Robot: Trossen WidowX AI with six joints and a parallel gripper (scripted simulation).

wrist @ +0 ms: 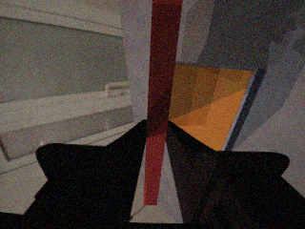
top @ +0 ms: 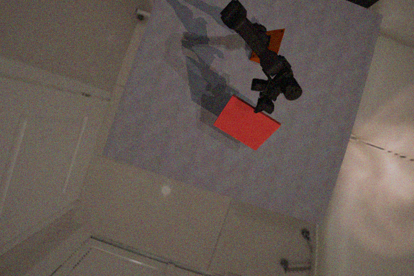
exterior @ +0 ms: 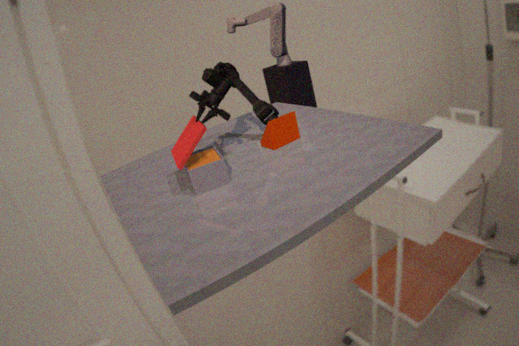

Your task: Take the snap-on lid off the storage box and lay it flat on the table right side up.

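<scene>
My gripper [top: 258,110] [exterior: 200,121] [wrist: 155,124] is shut on the edge of the red lid [top: 246,123] [exterior: 186,142] [wrist: 161,86]. The lid hangs steeply tilted from the fingers, its lower edge over the near left side of the storage box. The grey storage box [exterior: 208,174] [wrist: 248,110] stands open on the table, its orange inside [exterior: 203,158] [wrist: 210,110] showing. In the top view the lid hides the box. In the wrist view I see the lid edge-on, with the box's orange inside just to its right.
An orange wedge-shaped block [top: 274,40] [exterior: 280,130] stands on the grey table [top: 321,99] [exterior: 293,191] near the arm's base. A white cart [exterior: 439,174] stands off the table's right side. A dark block with a pale arm [exterior: 289,83] stands behind the table.
</scene>
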